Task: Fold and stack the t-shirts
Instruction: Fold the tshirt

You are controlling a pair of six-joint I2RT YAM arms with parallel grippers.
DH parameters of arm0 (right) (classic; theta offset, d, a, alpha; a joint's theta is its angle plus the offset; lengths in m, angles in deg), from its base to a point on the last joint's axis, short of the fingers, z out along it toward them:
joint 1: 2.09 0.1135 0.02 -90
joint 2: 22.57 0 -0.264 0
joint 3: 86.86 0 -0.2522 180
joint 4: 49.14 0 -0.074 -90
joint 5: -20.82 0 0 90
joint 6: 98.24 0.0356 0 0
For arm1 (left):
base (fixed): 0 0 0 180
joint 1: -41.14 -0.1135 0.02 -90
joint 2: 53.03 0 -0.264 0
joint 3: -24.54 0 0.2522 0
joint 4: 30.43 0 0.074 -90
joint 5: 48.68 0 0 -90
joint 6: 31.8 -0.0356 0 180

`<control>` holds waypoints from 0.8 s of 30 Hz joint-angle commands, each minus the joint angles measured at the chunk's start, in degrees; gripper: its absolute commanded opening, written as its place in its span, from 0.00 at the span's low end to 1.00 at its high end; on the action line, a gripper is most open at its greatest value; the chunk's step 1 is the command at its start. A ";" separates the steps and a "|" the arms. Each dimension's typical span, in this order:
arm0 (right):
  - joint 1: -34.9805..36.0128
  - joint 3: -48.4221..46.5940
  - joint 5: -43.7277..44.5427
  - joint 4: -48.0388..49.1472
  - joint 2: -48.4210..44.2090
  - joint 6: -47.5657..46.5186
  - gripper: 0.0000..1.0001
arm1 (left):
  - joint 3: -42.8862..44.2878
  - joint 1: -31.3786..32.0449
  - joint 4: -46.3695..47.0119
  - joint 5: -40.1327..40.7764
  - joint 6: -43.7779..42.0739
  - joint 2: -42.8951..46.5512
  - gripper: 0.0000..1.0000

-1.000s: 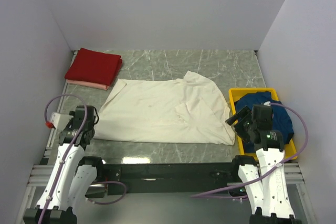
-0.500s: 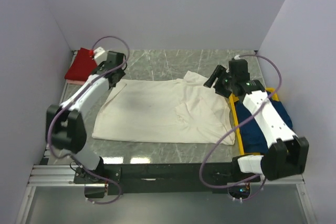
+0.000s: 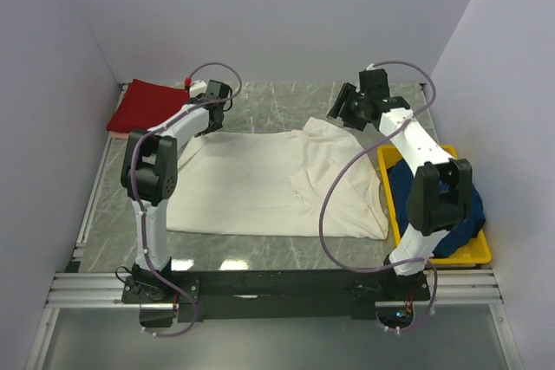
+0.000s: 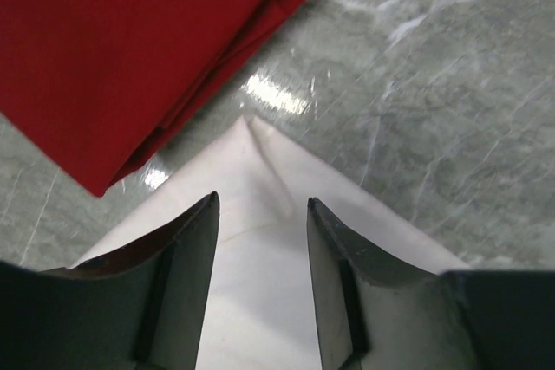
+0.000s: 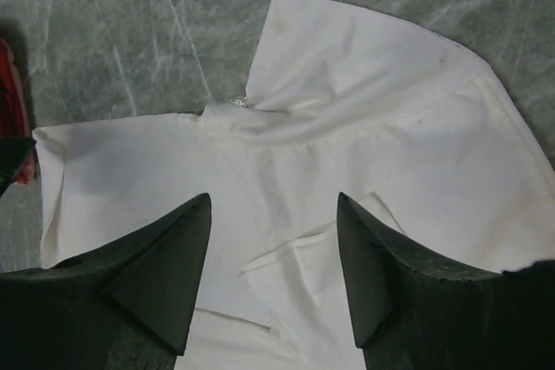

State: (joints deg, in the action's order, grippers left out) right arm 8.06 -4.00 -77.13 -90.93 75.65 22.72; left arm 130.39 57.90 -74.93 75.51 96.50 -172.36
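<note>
Your left gripper (image 4: 260, 205) half open, empty, at upper-left corner of cream t-shirt (image 3: 260, 184), right gripper (image 5: 273, 201) wide open, empty, upper right

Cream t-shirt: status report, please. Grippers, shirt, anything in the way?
Left gripper open over far left corner of cream t-shirt; right gripper open over its far right side. Shirt spread out, not gripped. Folded dark red shirt close beside that corner.

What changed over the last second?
Both arms swung out from their bases to the far edge of the cream shirt: left gripper over its far-left corner, right gripper over its far-right part. Jaws open, nothing gripped. Cream shirt, red shirt, yellow bin unmoved.
</note>
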 commanded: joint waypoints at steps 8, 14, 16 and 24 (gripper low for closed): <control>0.04 -8.55 0.56 -0.53 7.78 -1.52 0.66 | 7.93 0.30 -3.27 3.51 -1.30 -6.27 0.45; -0.31 -11.28 1.71 -2.03 10.33 -2.04 0.66 | 6.96 0.30 -4.24 3.77 -0.07 -6.27 0.42; -0.57 -11.81 1.62 -2.29 11.03 -1.96 0.66 | 6.52 0.30 -4.41 3.51 0.45 -6.27 0.41; -0.92 -11.99 1.53 -2.12 12.44 -2.13 0.66 | 6.26 0.30 -3.63 2.20 1.16 -7.32 0.41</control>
State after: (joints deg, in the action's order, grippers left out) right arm 7.53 -14.07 -76.30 -93.09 87.78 21.80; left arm 136.23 57.92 -79.12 77.63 96.83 -179.15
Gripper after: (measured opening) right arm 0.662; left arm 0.407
